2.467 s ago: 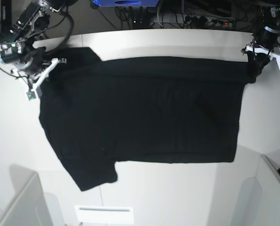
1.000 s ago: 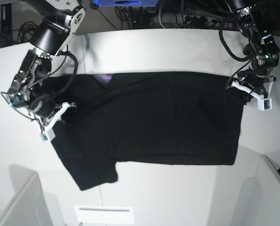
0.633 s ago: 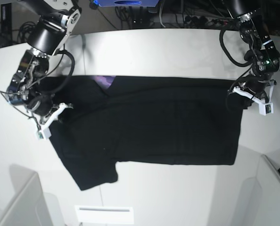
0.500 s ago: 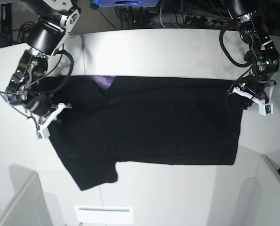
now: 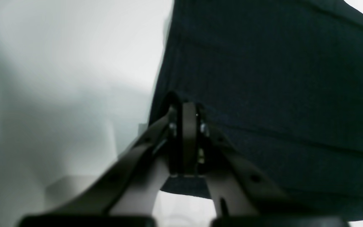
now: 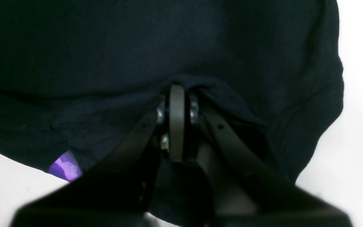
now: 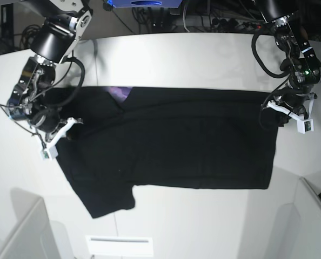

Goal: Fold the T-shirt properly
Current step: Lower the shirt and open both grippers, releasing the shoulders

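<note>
The big black cloth T-shirt point(image 7: 166, 140) lies flat on the white table point(image 7: 182, 54). The left gripper point(image 5: 186, 110) and right gripper point(image 6: 176, 94) each pinch its far edge, lowering it toward the table. Next, I think, they let go.

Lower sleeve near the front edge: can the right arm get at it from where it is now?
Probably not. The right gripper sits at the T-shirt's far right corner, on the opposite side from the lower sleeve, with the shirt's body lying between. And its jaws look closed on a fold of cloth, so it must release first.
</note>
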{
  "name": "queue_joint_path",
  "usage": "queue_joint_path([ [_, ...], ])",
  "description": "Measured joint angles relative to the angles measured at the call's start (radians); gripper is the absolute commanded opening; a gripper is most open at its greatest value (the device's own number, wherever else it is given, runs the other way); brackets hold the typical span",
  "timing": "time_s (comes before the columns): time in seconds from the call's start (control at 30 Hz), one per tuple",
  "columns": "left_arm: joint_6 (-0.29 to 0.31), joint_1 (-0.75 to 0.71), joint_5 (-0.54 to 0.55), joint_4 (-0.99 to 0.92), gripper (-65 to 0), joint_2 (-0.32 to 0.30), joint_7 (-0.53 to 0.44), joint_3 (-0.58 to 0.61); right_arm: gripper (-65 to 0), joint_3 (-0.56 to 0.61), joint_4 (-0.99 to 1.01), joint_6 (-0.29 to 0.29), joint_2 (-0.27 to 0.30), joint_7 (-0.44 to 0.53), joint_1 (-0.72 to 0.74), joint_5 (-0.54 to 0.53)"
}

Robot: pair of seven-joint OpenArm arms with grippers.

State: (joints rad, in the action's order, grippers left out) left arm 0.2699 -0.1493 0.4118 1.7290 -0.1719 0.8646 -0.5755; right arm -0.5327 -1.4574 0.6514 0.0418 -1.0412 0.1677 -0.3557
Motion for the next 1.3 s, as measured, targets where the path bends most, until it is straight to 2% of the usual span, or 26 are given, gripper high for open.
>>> queue_joint_path([
  [0.07, 0.0, 0.002, 0.0, 0.0, -40.6, 0.0, 0.0, 0.0, -45.8, -0.002, 0.0, 0.0, 0.002, 0.0, -0.008, -0.001],
  [0.17, 0.0, 0.002, 0.005, 0.0, -25.0, 0.0, -0.004, -0.006, -43.8, -0.047, 0.0, 0.0, 0.004, 0.002, -0.011, -0.007],
  [0.27, 0.004, 0.006, 0.007, 0.003, -17.9, 0.006, -0.006, -0.078, -43.7, -0.12, -0.001, 0.0, 0.01, 0.002, -0.011, -0.002],
  [0.4, 0.0, -0.011, 0.005, 0.089, -17.8, 0.006, -0.007, -0.173, -43.7, -0.237, -0.093, -0.008, -0.006, 0.002, -0.024, -0.001],
  [0.47, 0.008, -0.039, 0.011, 0.132, -17.8, 0.026, -0.015, -0.209, -43.2, -0.299, -0.18, -0.07, -0.04, 0.006, -0.05, -0.002],
  [0.5, 0.023, -0.058, 0.021, 0.143, -17.8, 0.042, -0.014, -0.232, -42.2, -0.315, -0.219, -0.105, -0.053, 0.005, -0.073, 0.003],
  [0.57, 0.097, -0.108, 0.069, 0.143, -17.8, 0.064, 0.001, -0.279, -35.9, -0.334, -0.303, -0.154, -0.096, -0.001, -0.135, -0.001],
  [0.63, 0.155, -0.157, 0.123, 0.139, -17.8, 0.072, -0.001, -0.33, -30.0, -0.34, -0.356, -0.182, -0.133, -0.002, -0.182, -0.001],
  [0.7, 0.153, -0.187, 0.129, 0.139, -17.8, 0.084, -0.008, -0.355, -27.2, -0.359, -0.377, -0.183, -0.161, 0.0, -0.205, -0.014],
  [0.77, 0.154, -0.218, 0.129, 0.139, -17.8, 0.103, -0.005, -0.355, -27.0, -0.392, -0.378, -0.184, -0.174, -0.002, -0.224, -0.016],
  [0.9, 0.18, -0.242, 0.141, 0.132, -17.8, 0.133, -0.006, -0.346, -27.0, -0.438, -0.322, -0.19, -0.172, -0.002, -0.266, -0.124],
  [1.0, 0.231, -0.244, 0.139, 0.087, -17.9, 0.138, -0.01, -0.353, -26.9, -0.485, -0.259, -0.19, -0.177, -0.01, -0.276, -0.2],
  [1.13, 0.233, -0.244, 0.138, 0.037, -17.9, 0.147, -0.007, -0.354, -26.6, -0.531, -0.197, -0.192, -0.171, -0.004, -0.277, -0.264],
  [1.3, 0.232, -0.244, 0.136, 0.022, -17.9, 0.146, -0.008, -0.355, -26.6, -0.524, -0.118, -0.192, -0.147, 0.005, -0.263, -0.284],
])
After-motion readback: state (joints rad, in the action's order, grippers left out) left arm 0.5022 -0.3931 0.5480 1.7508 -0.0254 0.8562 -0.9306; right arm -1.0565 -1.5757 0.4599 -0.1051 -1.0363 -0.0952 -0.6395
